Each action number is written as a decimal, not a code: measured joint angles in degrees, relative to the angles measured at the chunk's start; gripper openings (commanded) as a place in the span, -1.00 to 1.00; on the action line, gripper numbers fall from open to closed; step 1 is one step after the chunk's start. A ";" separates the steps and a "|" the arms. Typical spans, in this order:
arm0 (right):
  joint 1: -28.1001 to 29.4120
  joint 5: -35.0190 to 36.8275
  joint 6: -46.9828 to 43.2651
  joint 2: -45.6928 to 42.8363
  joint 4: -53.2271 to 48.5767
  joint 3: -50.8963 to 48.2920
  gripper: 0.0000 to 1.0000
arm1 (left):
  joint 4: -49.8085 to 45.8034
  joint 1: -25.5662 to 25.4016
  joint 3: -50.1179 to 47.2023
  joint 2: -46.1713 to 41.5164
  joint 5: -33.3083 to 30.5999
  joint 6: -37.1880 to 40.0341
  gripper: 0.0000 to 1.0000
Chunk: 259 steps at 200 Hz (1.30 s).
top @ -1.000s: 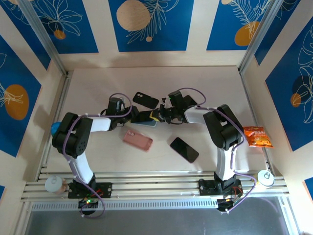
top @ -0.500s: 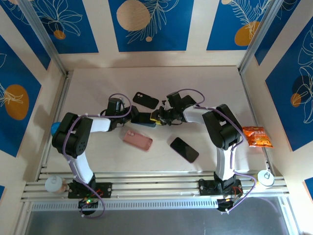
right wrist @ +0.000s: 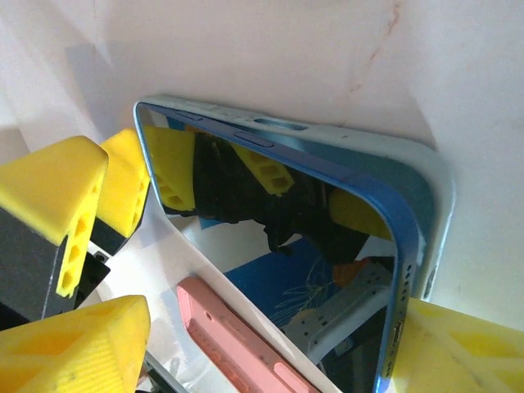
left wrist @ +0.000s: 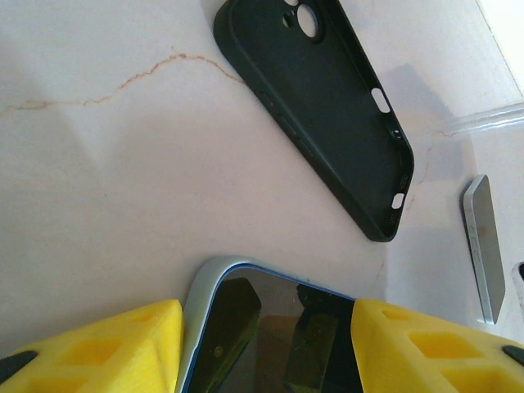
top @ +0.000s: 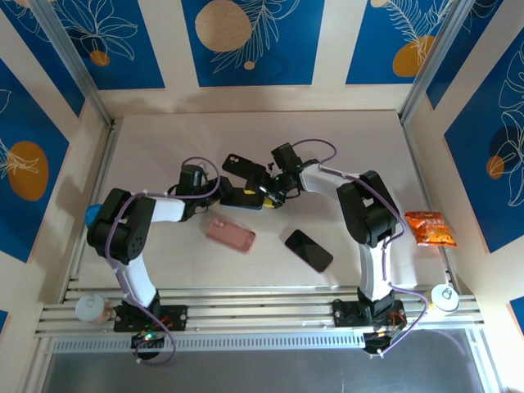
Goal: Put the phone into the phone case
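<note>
Nearby, black case (top: pixel 243 167), pink case (top: pixel 230 234) and dark phone (top: pixel 309 250) lie apart.

From above, both grippers cover most of the blue phone (top: pixel 250 199). In the left wrist view its lower part is cut off at 6 o'clock, and the silver-edged phone (left wrist: pixel 485 246) at 3 o'clock shows only edge-on

Pale marble-look table (top: pixel 352 139) enclosed on three sides by cream wall panels (top: pixel 327 41) bearing blue leaf-and-orange-disc prints, with aluminium rails (top: pixel 262 315) along the near edge, evenly lit.
</note>
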 measured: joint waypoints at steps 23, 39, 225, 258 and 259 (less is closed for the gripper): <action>0.02 1.16 -0.42 0.09 -4.66 2.69 0.55 | 0.00 0.00 0.00 -0.02 0.02 0.09 0.14; 0.02 2.05 -0.66 0.09 -7.37 3.91 0.57 | -0.11 0.00 0.00 -0.24 0.02 0.39 0.14; 3.56 10.45 -7.96 -3.80 -11.26 -1.53 -1.00 | -3.21 -2.43 3.72 -1.49 1.97 1.99 0.13; 3.56 12.04 -8.68 -3.65 -11.28 -1.53 -1.00 | -3.26 -2.75 4.04 -1.05 1.97 1.99 0.13; 3.56 12.09 -8.70 -3.63 -11.28 -1.53 -1.00 | -3.26 -2.75 4.04 -1.05 1.97 1.99 0.13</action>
